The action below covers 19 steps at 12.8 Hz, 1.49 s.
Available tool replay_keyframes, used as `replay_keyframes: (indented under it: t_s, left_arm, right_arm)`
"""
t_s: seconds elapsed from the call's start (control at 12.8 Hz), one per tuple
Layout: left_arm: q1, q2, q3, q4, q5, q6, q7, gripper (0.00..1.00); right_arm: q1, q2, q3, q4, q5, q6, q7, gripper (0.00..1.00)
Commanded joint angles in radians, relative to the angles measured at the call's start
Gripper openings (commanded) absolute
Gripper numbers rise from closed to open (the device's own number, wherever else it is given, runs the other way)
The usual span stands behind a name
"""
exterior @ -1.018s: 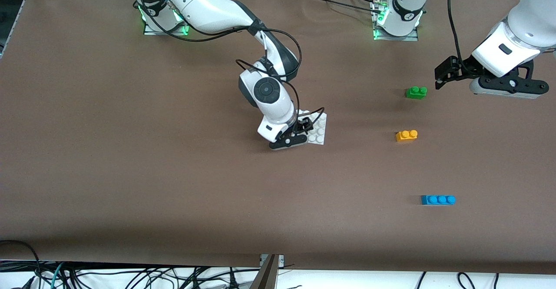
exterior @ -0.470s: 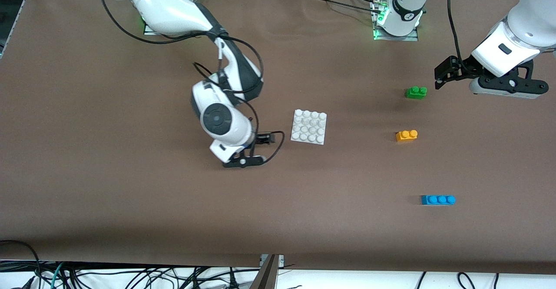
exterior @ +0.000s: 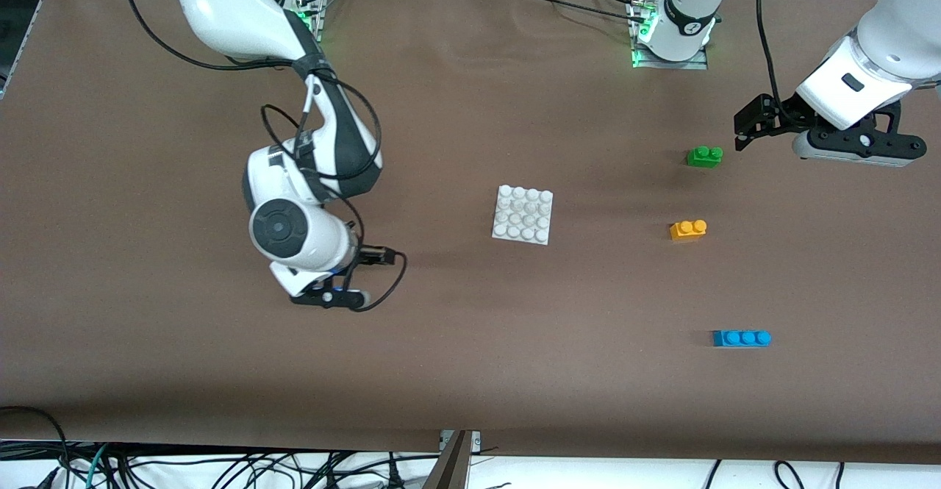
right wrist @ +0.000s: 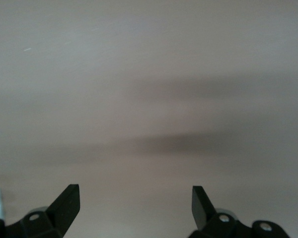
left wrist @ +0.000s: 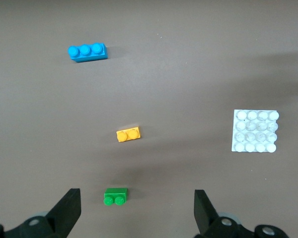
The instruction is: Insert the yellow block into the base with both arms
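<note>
Small yellow-orange plastic two-stud brick (exterior: 688,229) looks light, rigid, slick; pinch its flat sides. Left end effector (left wrist: 134,210) open above green brick (left wrist: 115,196). Right end effector (right wrist: 134,206) open, empty, over bare desk (exterior: 470,371).

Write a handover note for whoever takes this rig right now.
Left gripper: fingers open, empty, up over the table near the green brick.
Right gripper: fingers open, empty, over bare table toward the right arm's end.
Yellow block: loose on the table between the green brick and the blue brick.
Base: mid-table, nothing on it.
Done: nothing inserted.
Left: pick the block, press it onto the base.
</note>
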Motion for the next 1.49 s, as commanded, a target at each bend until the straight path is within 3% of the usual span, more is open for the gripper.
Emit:
replay_keyframes:
  t_s: [0.0, 0.16, 0.23, 0.31, 0.47, 0.55, 0.7, 0.86, 1.1, 1.41]
  left_arm:
    - [0.004, 0.003, -0.005, 0.023, 0.023, -0.022, 0.010, 1.00]
    - [0.004, 0.003, -0.002, 0.023, 0.023, -0.022, 0.010, 1.00]
    - [0.004, 0.004, 0.004, 0.020, 0.023, -0.018, 0.013, 1.00]
    - [0.005, -0.002, 0.004, 0.012, 0.023, -0.017, 0.011, 1.00]
    - [0.005, 0.000, 0.010, 0.009, 0.023, -0.012, 0.011, 1.00]
    - [0.005, -0.002, 0.010, 0.007, 0.023, -0.014, 0.010, 1.00]
    - [0.005, -0.001, 0.009, -0.005, 0.023, -0.015, 0.011, 1.00]
    - [0.005, -0.004, 0.009, -0.012, 0.023, -0.014, 0.010, 1.00]
    - [0.007, -0.004, 0.009, -0.014, 0.023, -0.012, 0.010, 1.00]
    - [0.008, -0.004, 0.010, -0.061, 0.023, 0.038, 0.010, 1.00]
  right_arm:
    - [-0.052, -0.052, -0.016, -0.028, 0.007, -0.046, -0.068, 1.00]
    - [-0.075, -0.106, -0.056, -0.052, -0.006, -0.046, -0.100, 1.00]
    - [-0.127, -0.175, -0.050, -0.118, -0.027, -0.045, -0.098, 1.00]
    - [-0.206, -0.258, -0.001, -0.207, -0.064, -0.023, -0.120, 1.00]
    - [-0.349, -0.416, 0.131, -0.349, -0.239, 0.038, -0.198, 1.00]
    - [-0.380, -0.476, 0.144, -0.396, -0.294, 0.043, -0.201, 1.00]
    - [-0.442, -0.611, 0.151, -0.465, -0.293, 0.031, -0.210, 1.00]
    - [-0.454, -0.717, 0.156, -0.470, -0.291, -0.084, -0.206, 1.00]
    - [-0.479, -0.794, 0.151, -0.467, -0.289, -0.192, -0.209, 1.00]
    - [-0.488, -0.799, 0.153, -0.493, -0.288, -0.157, -0.307, 1.00]
